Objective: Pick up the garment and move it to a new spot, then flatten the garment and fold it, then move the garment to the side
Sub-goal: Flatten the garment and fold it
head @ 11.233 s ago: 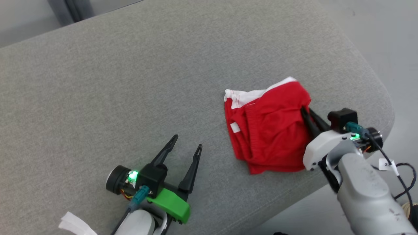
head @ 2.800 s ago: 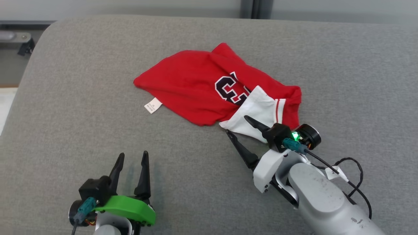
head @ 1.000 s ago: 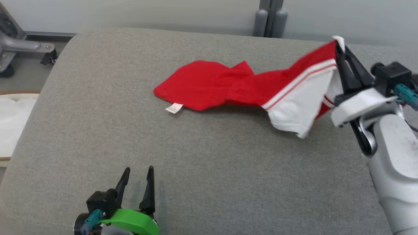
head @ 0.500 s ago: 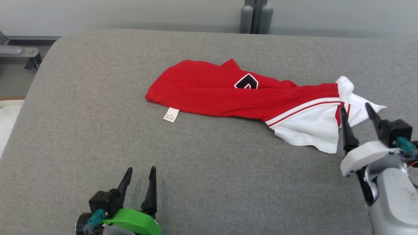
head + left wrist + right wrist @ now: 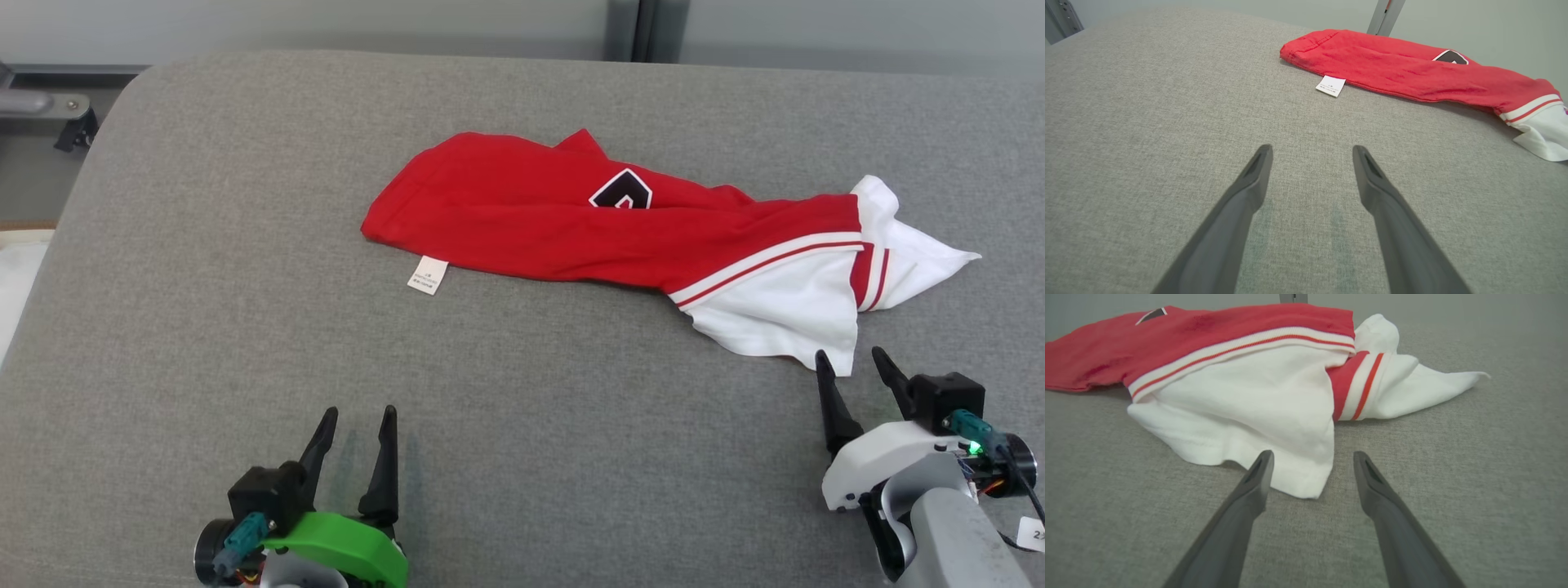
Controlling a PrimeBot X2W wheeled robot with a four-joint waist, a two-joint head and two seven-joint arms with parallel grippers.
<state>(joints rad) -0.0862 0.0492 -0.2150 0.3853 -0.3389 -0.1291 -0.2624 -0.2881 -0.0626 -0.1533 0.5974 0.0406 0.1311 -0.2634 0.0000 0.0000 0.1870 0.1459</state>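
Observation:
A red garment (image 5: 539, 220) with white striped sleeves and a dark patch lies stretched across the grey cushion, crumpled at its right end. Its white sleeve corner (image 5: 1306, 486) lies just beyond my right gripper (image 5: 849, 363), which is open with nothing between its fingers (image 5: 1310, 457). My left gripper (image 5: 355, 416) is open and empty at the lower left, well short of the garment's red hem (image 5: 1306, 53) and its white label (image 5: 1331, 85).
The grey cushion (image 5: 204, 286) rounds off at its left edge, with a dark metal frame (image 5: 49, 114) on the floor beyond. A grey post (image 5: 637, 28) stands behind the cushion's back edge. A white cloth (image 5: 12, 278) shows at the far left.
My right gripper carried the sleeve end to the right, let it go and opened, then drew back toward the front edge. The garment now lies stretched out. The camera view shifted too.

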